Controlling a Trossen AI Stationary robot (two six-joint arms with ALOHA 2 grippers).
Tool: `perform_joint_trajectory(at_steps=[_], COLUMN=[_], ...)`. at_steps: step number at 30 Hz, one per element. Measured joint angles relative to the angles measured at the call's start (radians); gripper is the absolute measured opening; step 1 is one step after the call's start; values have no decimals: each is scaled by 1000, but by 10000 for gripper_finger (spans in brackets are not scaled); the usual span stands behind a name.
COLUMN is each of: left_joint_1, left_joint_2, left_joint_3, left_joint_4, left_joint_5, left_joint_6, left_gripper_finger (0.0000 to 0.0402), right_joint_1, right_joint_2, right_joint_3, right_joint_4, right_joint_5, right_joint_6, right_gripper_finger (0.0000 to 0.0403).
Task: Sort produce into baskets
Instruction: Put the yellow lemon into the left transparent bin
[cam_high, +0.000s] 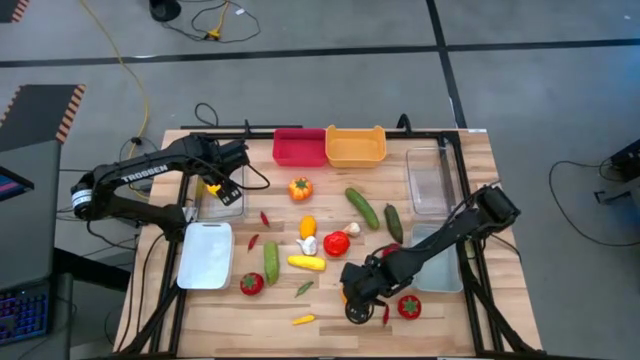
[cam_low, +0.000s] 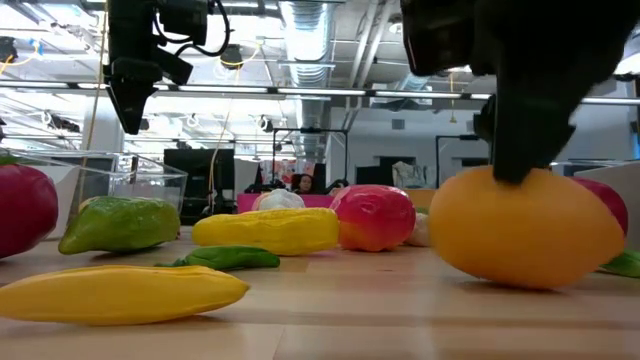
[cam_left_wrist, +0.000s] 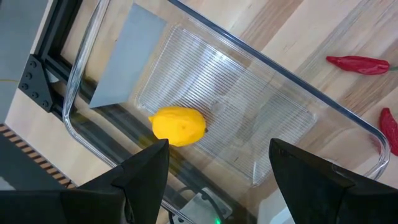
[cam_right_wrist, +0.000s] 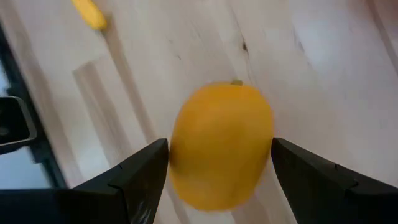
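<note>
Right hand (cam_right_wrist: 219, 163) straddles orange fruit (cam_right_wrist: 221, 144) on wooden table (cam_right_wrist: 323, 74) (office behind).

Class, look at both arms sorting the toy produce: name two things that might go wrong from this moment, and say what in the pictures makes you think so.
1. The right gripper straddles the round orange fruit with open jaws; being round and smooth, it may squirt out or roll when they close.
2. The left gripper hangs open over the clear plastic tub holding a yellow lemon; lowering could knock its rim.
</note>
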Motion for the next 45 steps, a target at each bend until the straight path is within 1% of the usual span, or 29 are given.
perform_joint_trajectory(at_steps=[5, 15, 18, 24, 32, 36, 45], left_joint_1=[0, -16, -23, -39, -65, -78, -105], left_joint_2=[0, 0, 0, 0, 0, 0, 0], left_joint_3=[0, 0, 0, 0, 1, 1, 1], left_joint_4=[3, 33, 34, 63, 149, 166, 191], left_joint_5=[0, 2, 2, 2, 9, 9, 9], left_joint_6=[20, 31, 31, 85, 159, 192, 214], left_gripper_finger=[264, 264, 264, 264, 264, 264, 264], right_joint_1=[-1, -2, -2, -12, -64, -90, -138], right_joint_2=[18, 18, 18, 19, 19, 19, -4], right_joint_3=[1, 1, 1, 0, -1, -1, -3], right_joint_4=[4, -1, -2, -2, 4, 14, 111], right_joint_5=[0, -17, -17, -17, 0, 4, 10], right_joint_6=[0, -1, -1, -4, -38, -60, -127], right_gripper_finger=[309, 279, 277, 276, 275, 275, 275])
